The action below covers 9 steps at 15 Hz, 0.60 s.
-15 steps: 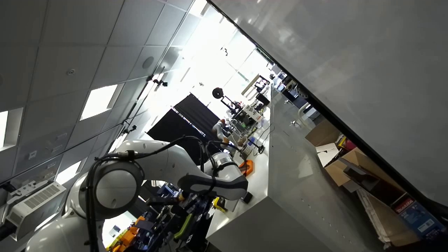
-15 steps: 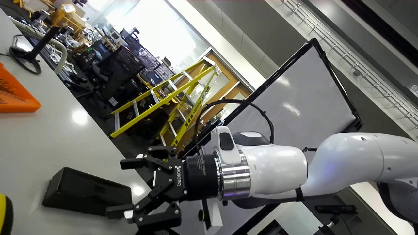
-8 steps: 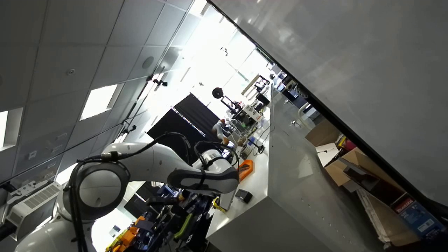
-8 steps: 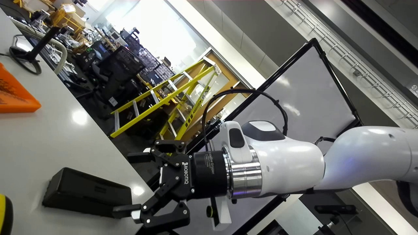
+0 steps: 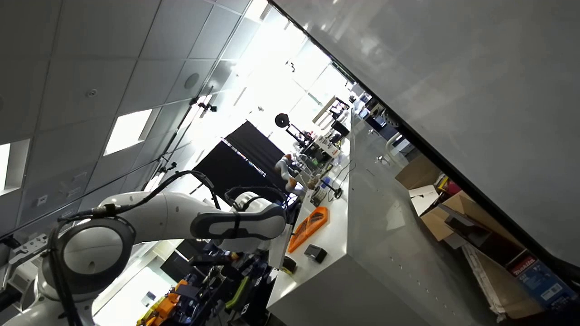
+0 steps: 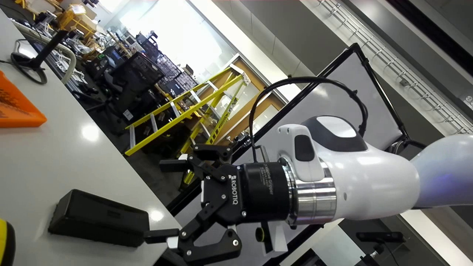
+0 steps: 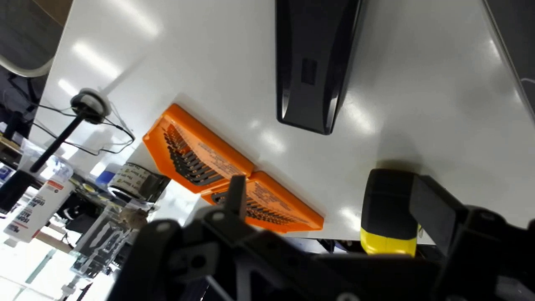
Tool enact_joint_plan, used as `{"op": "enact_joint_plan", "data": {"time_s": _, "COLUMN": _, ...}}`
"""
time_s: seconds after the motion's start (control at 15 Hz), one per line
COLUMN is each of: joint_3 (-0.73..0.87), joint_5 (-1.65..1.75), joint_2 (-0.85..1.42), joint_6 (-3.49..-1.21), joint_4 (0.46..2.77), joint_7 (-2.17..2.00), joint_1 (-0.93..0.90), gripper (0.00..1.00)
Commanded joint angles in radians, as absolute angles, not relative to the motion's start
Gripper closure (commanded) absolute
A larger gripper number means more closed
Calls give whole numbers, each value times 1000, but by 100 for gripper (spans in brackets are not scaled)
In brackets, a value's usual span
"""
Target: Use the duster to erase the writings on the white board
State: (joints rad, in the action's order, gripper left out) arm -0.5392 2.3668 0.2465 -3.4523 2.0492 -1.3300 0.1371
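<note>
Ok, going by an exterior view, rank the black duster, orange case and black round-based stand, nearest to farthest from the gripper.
In an exterior view, from the gripper:
1. Black duster, on the table just ahead of it.
2. Orange case, farther along, cut by the picture's left edge.
3. Black round-based stand, upper left, beyond the case.
</note>
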Motion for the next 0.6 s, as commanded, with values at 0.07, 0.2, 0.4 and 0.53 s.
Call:
{"op": "enact_joint_plan", "data": {"time_s": 0.07, "joint_3": -507, "joint_5": 2448, "joint_2": 95, "joint_6": -3455, "joint_4": 2113, "joint_7": -1451, "joint_1": 92, "gripper": 0}}
{"op": "enact_joint_plan", "data": {"time_s": 0.2, "joint_3": -512, "joint_5": 2468, "joint_2": 62, "joint_6": -3455, "joint_4": 2118, "joint_7": -1469, "joint_1": 92, "gripper": 0}}
{"op": "enact_joint_plan", "data": {"time_s": 0.4, "joint_3": -527, "joint_5": 2440, "joint_2": 103, "joint_6": -3452, "joint_4": 2093, "joint_7": -1419, "joint_1": 104, "gripper": 0}}
{"op": "enact_joint_plan", "data": {"time_s": 0.53, "joint_3": -527, "joint_5": 2443, "joint_2": 87, "joint_6": -3452, "joint_4": 2095, "joint_7": -1420, "joint_1": 103, "gripper": 0}}
